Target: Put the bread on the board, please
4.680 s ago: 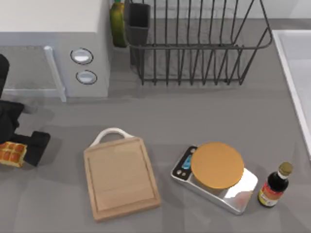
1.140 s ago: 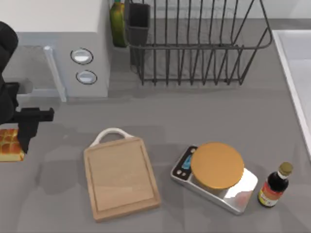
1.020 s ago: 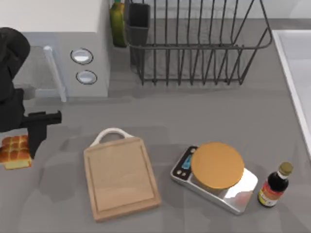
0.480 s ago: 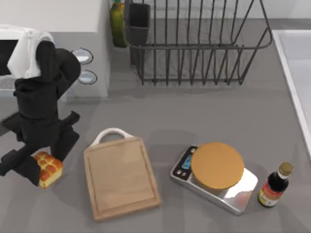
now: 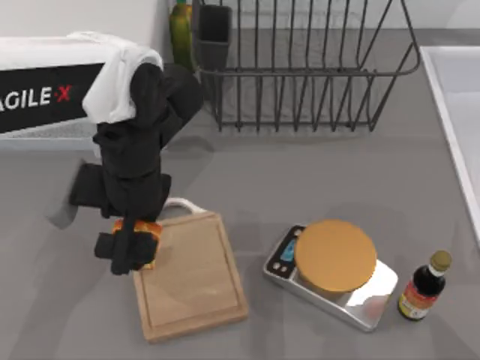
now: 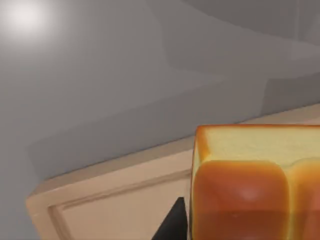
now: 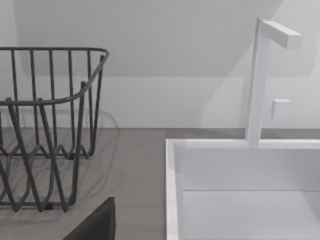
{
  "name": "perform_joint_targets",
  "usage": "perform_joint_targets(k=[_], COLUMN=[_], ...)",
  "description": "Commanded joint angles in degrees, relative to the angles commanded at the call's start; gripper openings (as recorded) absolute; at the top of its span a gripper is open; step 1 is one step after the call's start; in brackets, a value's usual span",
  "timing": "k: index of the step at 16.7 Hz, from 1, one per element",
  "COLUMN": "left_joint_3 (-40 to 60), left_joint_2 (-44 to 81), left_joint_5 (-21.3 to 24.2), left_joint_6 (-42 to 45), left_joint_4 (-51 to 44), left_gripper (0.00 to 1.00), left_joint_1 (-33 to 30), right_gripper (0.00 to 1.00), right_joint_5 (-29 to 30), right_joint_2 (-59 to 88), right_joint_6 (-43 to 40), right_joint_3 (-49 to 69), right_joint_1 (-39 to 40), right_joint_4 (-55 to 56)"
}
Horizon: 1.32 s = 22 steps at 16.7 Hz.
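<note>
There is one bread (image 5: 139,229), one board (image 5: 191,281), one silver scale (image 5: 334,274), one dark sauce bottle (image 5: 424,286), one green bottle (image 5: 181,34) and one wire rack (image 5: 300,67) on the grey tabletop (image 5: 315,180).

The left hand (image 5: 129,244) is over the far left corner of the board, just beside the white loop handle (image 5: 184,204). Its two black fingers are pinching the bread between them. In the left wrist view the bread (image 6: 255,182) is close up, with the corner of the board (image 6: 110,200) under it, and one dark finger (image 6: 175,225) pokes out beside it. I cannot tell if the bread is touching the board or is just above it.

Most of the board is bare, from the middle to its near and right edges. The scale sits to the right of the board, apart from it, and the sauce bottle stands just right of the scale. There is open grey tabletop between the board and the rack, and to the left of the board too.

The right wrist view shows the end of the rack (image 7: 50,130) and a white sink (image 7: 240,190) with a white tap (image 7: 260,80).
</note>
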Motion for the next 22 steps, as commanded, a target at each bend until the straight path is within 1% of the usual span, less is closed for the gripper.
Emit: perform_joint_targets(k=[3,6,13,22], left_joint_3=[2.7,4.0,3.6,0.2], left_joint_2=[-0.8,-1.7,-1.4,0.2], left_joint_5=[1.1,1.7,1.7,1.7], left_joint_6=[-7.4,-10.4,-10.3,-10.2], left_joint_4=[1.6,2.3,2.6,7.8], left_gripper=[0.0,0.0,0.0,0.0], left_joint_1=[-3.5,-5.2,-4.9,-5.0], right_gripper=[1.0,1.0,1.0,1.0], right_joint_5=[0.0,0.0,0.0,0.0], right_joint_2=[0.0,0.0,0.0,0.0], right_joint_6=[0.0,0.0,0.0,0.0], right_joint_3=[0.0,0.0,0.0,0.0], right_joint_1=[0.0,0.0,0.0,0.0], right_joint_4=[0.0,0.0,0.0,0.0])
